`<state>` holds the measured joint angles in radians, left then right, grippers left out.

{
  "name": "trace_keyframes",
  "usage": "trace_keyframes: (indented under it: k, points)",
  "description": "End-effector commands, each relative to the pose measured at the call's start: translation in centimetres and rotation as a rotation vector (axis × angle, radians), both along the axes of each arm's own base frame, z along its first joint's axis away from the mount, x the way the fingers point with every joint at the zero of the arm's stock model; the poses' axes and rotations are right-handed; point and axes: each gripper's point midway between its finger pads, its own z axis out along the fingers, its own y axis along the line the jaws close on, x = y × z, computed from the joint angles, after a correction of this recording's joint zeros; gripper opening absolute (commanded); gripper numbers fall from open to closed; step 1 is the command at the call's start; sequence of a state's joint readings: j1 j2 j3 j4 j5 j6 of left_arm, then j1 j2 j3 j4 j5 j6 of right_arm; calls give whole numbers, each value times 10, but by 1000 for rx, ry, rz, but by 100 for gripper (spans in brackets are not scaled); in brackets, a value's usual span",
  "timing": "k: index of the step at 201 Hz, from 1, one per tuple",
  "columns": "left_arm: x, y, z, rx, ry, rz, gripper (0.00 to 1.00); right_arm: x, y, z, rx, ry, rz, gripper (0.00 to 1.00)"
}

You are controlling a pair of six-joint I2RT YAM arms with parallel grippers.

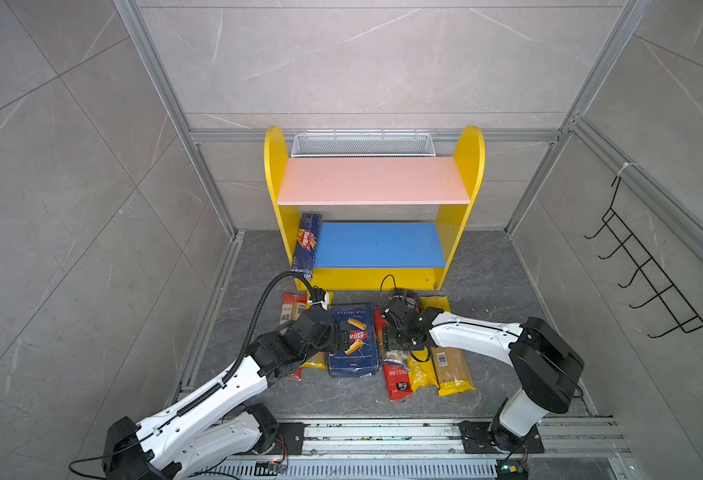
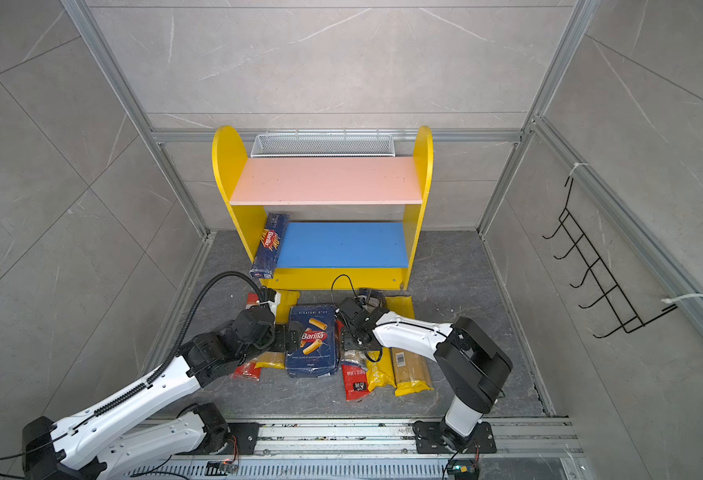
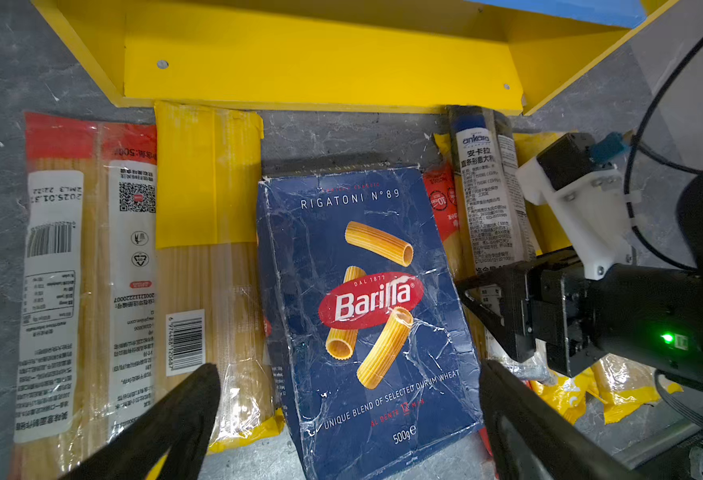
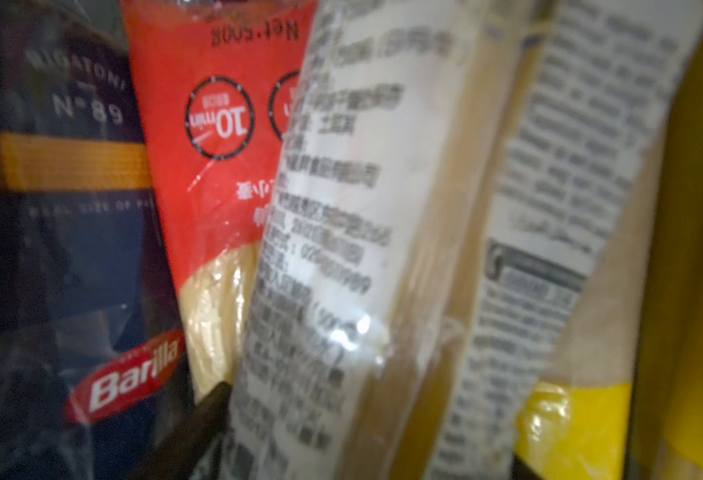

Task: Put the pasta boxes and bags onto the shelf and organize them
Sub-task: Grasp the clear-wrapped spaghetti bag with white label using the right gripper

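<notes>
While the left gripper (image 3: 347,368) gapes wide well above the crinkled, flat rigatoni pack (image 3: 366,291), its long axis toward the shelf (image 1: 372,178), the right gripper (image 4: 370,419) straddles a glossy dark-ended spaghetti bag (image 3: 482,187); whether it pinches I cannot tell. Beyond, the narrow spaghetti box (image 1: 308,245) lies front-to-back at the lower board (image 1: 383,245)'s left edge, room beside it

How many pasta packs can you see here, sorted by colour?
Dark-blue Barilla packs: 2
Red-ended bags: 2
Yellow-ended bags: 3
Dark-ended bag: 1
Total: 8 in view; more may lie hidden underneath.
</notes>
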<state>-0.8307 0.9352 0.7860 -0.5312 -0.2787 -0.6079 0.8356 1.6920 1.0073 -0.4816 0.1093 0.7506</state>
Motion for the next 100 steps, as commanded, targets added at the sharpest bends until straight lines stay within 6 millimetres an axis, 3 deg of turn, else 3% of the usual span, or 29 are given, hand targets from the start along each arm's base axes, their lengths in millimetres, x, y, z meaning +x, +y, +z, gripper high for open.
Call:
trace_keyframes:
  k: [1, 25, 100]
  points:
    - [-1, 7, 6, 15, -40, 4, 99, -15, 14, -33, 43, 106, 24, 56]
    - [-3, 13, 10, 19, -47, 11, 99, -14, 18, -25, 66, 100, 20, 45]
    - [-8, 30, 25, 29, -91, 39, 99, -11, 22, 33, 189, 27, 26, 33]
